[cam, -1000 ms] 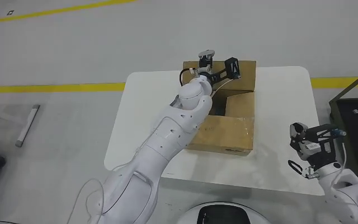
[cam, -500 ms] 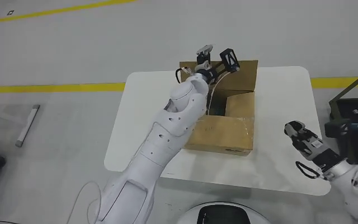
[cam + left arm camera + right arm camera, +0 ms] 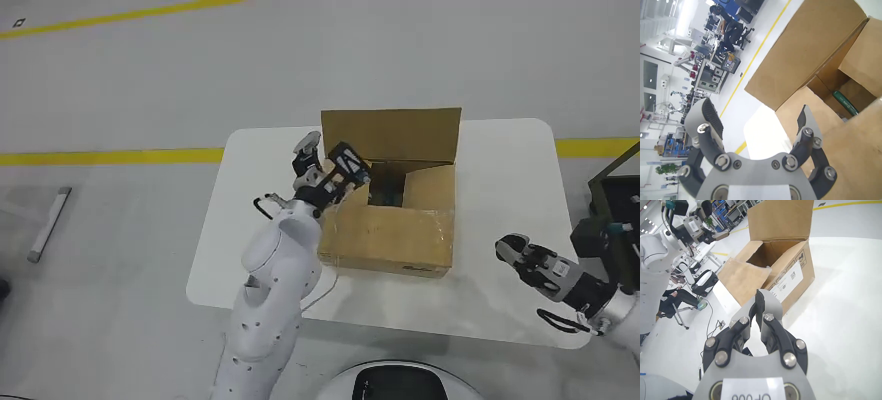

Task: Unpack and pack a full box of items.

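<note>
Cardboard box [image 3: 395,235] stands open with a green cylindrical item [image 3: 845,103] inside; left gripper [image 3: 757,111] spread empty, right gripper [image 3: 759,302] pressed together

Box [image 3: 808,262] side: white label [image 3: 789,279] with code square, black handling symbols [image 3: 800,255] above; print too small to read. Green item [image 3: 845,103] inside bore white lettering. Right end effector [image 3: 758,302] tag [image 3: 751,389]: characters inverted, partly cropped.

the left arm [image 3: 272,275] is stretched forward, with the left gripper [image 3: 328,162] raised and its two fingers [image 3: 712,115] spread wide, holding nothing. the right arm [image 3: 612,305] stays low at the side; the right gripper [image 3: 758,298] has its fingers pressed together, seemingly empty.
</note>
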